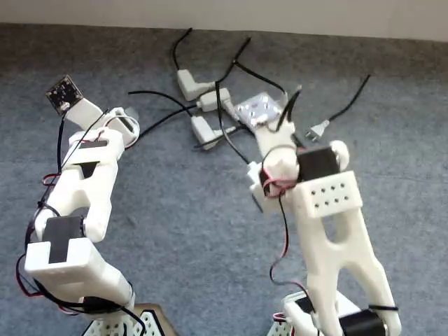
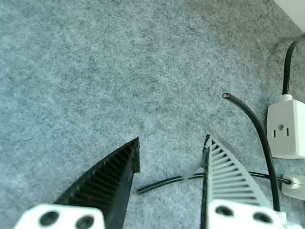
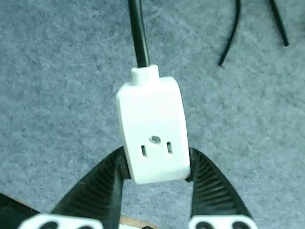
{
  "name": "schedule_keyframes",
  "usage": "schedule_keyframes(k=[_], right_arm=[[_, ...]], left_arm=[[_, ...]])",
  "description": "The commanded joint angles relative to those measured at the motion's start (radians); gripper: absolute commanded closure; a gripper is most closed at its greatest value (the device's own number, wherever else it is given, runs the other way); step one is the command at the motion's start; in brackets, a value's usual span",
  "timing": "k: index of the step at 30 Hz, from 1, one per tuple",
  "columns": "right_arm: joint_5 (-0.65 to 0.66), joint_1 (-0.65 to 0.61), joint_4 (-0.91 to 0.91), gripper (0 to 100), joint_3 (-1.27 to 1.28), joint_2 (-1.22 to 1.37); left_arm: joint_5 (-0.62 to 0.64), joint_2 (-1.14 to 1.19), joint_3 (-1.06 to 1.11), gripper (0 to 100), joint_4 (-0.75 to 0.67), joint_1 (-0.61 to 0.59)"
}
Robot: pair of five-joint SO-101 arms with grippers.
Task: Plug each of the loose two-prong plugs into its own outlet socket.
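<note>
My right gripper [image 3: 156, 167] is shut on a white outlet socket [image 3: 152, 136] with its slotted face toward the camera and a black cord running off its far end. The high view puts this gripper [image 1: 256, 187] at the table's middle. A loose two-prong plug [image 1: 318, 130] on a black cord lies to its right, farther back. My left gripper [image 2: 171, 140] hovers open over carpet with a black cord's end lying below, between its fingers; in the high view it [image 1: 124, 124] is at the left. Another white socket [image 2: 285, 126] lies off to its side.
Three more white sockets [image 1: 190, 84], [image 1: 212, 100], [image 1: 204, 130] with black cords lie in a cluster at the back centre. Cut cord ends [image 2: 225, 96] trail over the grey carpet [image 1: 175, 210]. A pale wall edge [image 1: 280, 14] bounds the back.
</note>
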Motion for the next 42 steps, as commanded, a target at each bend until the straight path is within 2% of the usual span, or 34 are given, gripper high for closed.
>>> schedule_keyframes(k=[1,9,11,16,22,24,27,33,36,42], right_arm=[[-0.034,-0.047,-0.168,91.4,0.262,-0.134],[-0.031,0.005,-0.591,91.4,0.713,-0.202],[-0.035,0.015,-0.659,88.6,0.776,-0.202],[-0.032,0.024,-0.65,70.7,0.771,-0.213],[-0.029,0.12,-0.588,70.3,0.616,-0.213],[0.014,0.148,-0.59,70.3,0.59,-0.203],[0.084,0.148,-0.607,70.3,0.641,-0.209],[0.095,0.142,-0.728,70.3,0.789,-0.203],[0.094,0.107,-0.731,70.3,0.829,-0.211],[0.087,-0.044,-0.697,70.3,0.846,-0.211]], left_arm=[[0.003,-0.012,-0.039,78,-0.021,-0.004],[0.003,-0.012,-0.039,78,-0.021,-0.004],[0.003,-0.012,-0.039,78,-0.021,-0.004],[0.003,-0.012,-0.039,78,-0.021,-0.004],[0.003,-0.012,-0.039,78,-0.023,-0.004],[0.003,-0.012,-0.039,78,-0.023,-0.004],[0.003,-0.012,-0.039,78,-0.023,-0.002],[0.003,-0.012,-0.039,78,-0.023,0.001],[0.003,-0.012,-0.039,78,-0.023,0.001],[0.003,-0.012,-0.039,78,-0.023,0.001]])
